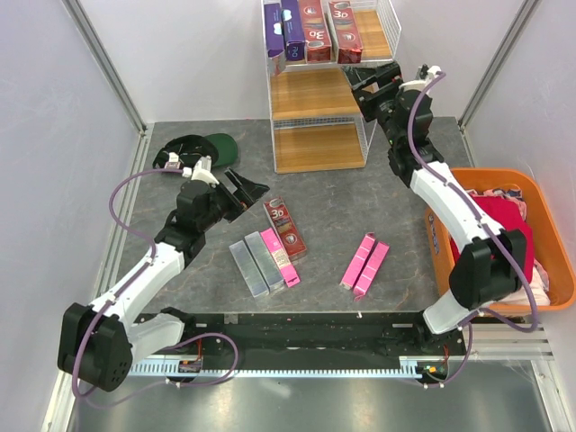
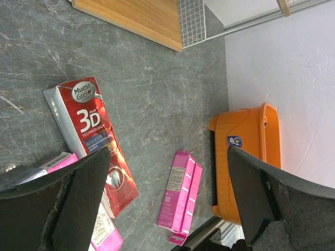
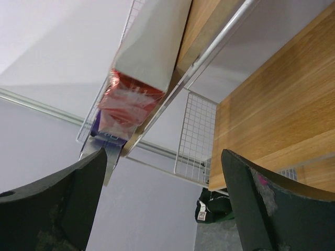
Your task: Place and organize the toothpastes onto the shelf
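The white wire shelf (image 1: pixel 317 94) stands at the back; several toothpaste cartons, purple (image 1: pixel 292 29) and dark red (image 1: pixel 345 29), lie on its top board. On the table lie a dark red "3D" carton (image 1: pixel 284 228), two silver-grey cartons (image 1: pixel 256 264), a pink carton (image 1: pixel 280 258) and a pair of pink cartons (image 1: pixel 364 265). My left gripper (image 1: pixel 245 192) is open and empty, left of the red carton (image 2: pixel 93 135). My right gripper (image 1: pixel 363 85) is open and empty beside the shelf's right side, higher than the middle board (image 3: pixel 272 104). The pink pair shows in the left wrist view (image 2: pixel 180 196).
An orange plastic basket (image 1: pixel 540 193) with red and pink things stands at the right. A green and black cap (image 1: pixel 202 148) lies at the back left. Frame posts and white walls bound the table.
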You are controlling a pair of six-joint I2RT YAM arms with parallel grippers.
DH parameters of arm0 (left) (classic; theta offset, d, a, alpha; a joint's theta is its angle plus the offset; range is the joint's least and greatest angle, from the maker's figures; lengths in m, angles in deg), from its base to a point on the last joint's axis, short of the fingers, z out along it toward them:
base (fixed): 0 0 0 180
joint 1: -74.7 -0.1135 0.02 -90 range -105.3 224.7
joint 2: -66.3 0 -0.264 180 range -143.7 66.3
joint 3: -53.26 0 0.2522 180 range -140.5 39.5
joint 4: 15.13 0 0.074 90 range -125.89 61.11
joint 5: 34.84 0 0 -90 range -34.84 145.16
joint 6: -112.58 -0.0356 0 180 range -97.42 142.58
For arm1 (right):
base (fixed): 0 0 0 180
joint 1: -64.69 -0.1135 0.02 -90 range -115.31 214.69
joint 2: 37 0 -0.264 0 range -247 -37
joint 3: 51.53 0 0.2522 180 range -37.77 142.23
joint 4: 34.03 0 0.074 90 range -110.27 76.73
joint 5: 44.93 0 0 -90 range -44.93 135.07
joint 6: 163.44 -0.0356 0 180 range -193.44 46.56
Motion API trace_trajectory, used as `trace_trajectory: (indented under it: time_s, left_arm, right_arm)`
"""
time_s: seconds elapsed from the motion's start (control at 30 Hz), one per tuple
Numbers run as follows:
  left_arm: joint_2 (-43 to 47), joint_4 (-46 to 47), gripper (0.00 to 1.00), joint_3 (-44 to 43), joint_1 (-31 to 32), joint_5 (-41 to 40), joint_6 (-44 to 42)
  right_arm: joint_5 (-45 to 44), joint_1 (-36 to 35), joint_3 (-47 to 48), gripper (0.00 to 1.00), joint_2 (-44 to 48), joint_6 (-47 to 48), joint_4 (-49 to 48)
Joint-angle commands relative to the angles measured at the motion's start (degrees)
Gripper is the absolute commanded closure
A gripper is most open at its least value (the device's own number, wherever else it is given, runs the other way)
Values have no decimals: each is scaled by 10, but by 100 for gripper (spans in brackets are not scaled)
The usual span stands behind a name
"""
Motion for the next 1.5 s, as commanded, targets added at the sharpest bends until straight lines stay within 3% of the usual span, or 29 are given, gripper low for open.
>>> trace_trajectory:
  time_s: [0.0, 0.53, 0.8, 0.93, 1.1, 1.23, 1.47]
  left_arm:
    - [-9, 8, 0, -27, -5, 6, -30]
    - [-96, -24, 0, -66, -10, 2, -76]
    - [-228, -54, 0, -122, -5, 13, -107]
    - [-297, -119, 0, -190, 29, -43, -130]
    - [-386, -165, 0, -257, 66, -57, -137]
    - [-453, -233, 0, -327, 102, -144, -145]
    - [-502, -280, 2, -376, 125, -193, -166]
  right_arm:
    - [27, 2, -28, 2, 63, 40, -34]
    - [76, -25, -198, 2, 152, 202, 104]
    - [38, -90, -236, 2, 111, 267, 161]
    - [33, -92, -270, 2, 122, 259, 151]
    - [20, -92, -296, 2, 149, 264, 160]
    - [12, -92, -304, 2, 160, 271, 166]
    - [12, -92, -313, 2, 160, 272, 167]
